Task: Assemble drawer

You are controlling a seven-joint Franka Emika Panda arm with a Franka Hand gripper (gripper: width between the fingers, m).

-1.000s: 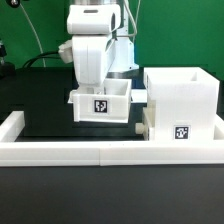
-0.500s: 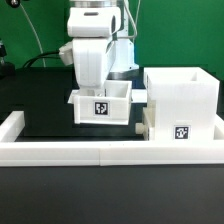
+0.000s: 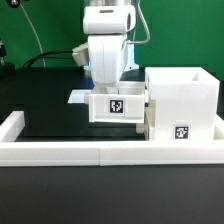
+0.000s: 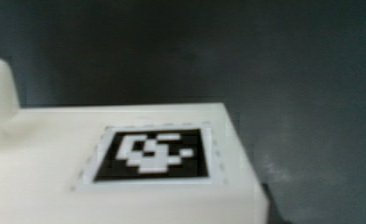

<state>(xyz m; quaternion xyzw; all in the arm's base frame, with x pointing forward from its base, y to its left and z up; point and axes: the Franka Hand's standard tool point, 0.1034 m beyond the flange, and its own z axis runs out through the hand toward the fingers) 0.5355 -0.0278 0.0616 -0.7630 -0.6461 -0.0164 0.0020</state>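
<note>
The tall white housing of the drawer stands at the exterior view's right, with a tag low on its front. A white open-top tray with a tag on its front hangs at the housing's left face, its right end at the upper opening. My gripper reaches down into this tray; its fingertips are hidden behind the tray wall, and the tray travels with it. A second tray sticks out a little from the housing's lower left. The wrist view shows the held tray's white wall and its tag.
The long low white wall borders the black surface at the front and left. A flat white piece lies on the black surface behind the held tray. Cables and equipment stand at the back.
My gripper and the tray in it have moved toward the exterior view's right, from the middle of the black surface up against the housing's left face.
</note>
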